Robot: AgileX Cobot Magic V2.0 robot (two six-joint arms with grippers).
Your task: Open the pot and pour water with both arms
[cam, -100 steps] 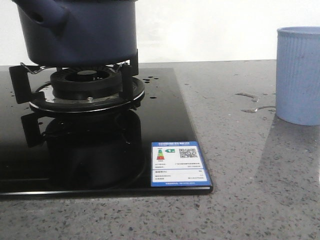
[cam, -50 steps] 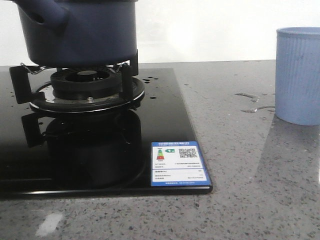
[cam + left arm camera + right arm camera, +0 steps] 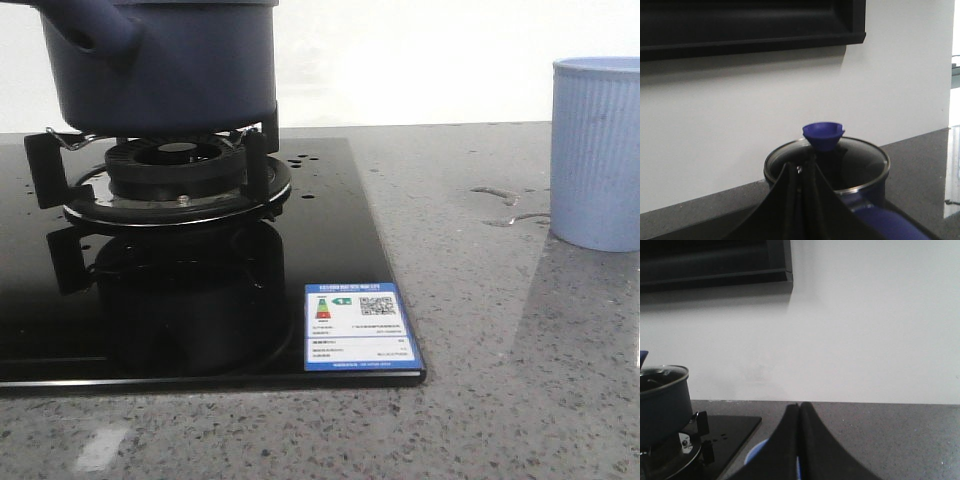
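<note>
Dark blue round pot [image 3: 165, 65]: set on the black gas burner [image 3: 175, 175], glass lid [image 3: 827, 160] on
Weight: likely heavy if water is inside
Hold: blue knob [image 3: 823, 135], stubby handle [image 3: 90, 25]
Left gripper [image 3: 801, 172]: pressed closed, nothing held
Right gripper [image 3: 800, 412]: pressed closed, nothing held

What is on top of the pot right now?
A glass lid with a blue knob covers the pot, as the left wrist view shows. Its contents are not visible; the front view cuts off the top.
</note>
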